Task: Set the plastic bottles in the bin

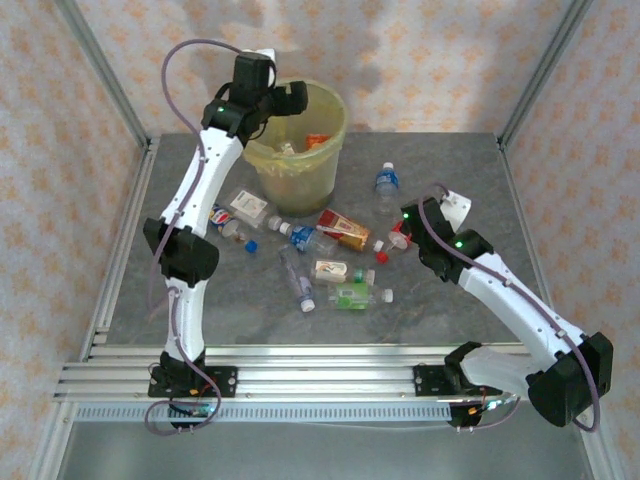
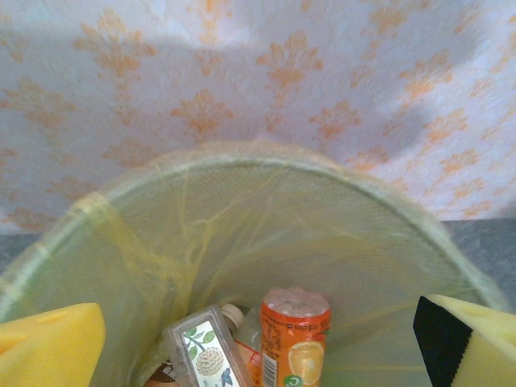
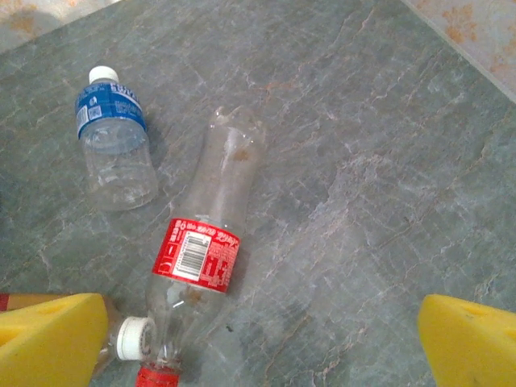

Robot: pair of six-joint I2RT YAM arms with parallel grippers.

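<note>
The bin (image 1: 300, 180), lined with a yellowish bag, stands at the back of the table. My left gripper (image 1: 290, 97) hovers over its mouth, open and holding nothing. In the left wrist view its yellow pads (image 2: 48, 347) stand wide apart above the bin wall (image 2: 322, 218), with an orange-labelled bottle (image 2: 294, 339) and a square fruit-labelled bottle (image 2: 205, 351) lying inside. My right gripper (image 1: 405, 225) is open, high over a clear red-labelled bottle (image 3: 197, 258) that lies on the table within the left part of the gap between its fingers. A blue-labelled bottle (image 3: 117, 137) lies farther off.
Several more bottles lie scattered in front of the bin, among them an orange-brown one (image 1: 343, 230), a green-labelled one (image 1: 355, 296) and a square one (image 1: 250, 205). A white cap (image 3: 133, 337) sits by the right gripper's left pad. Metal frame posts (image 1: 110, 80) edge the table.
</note>
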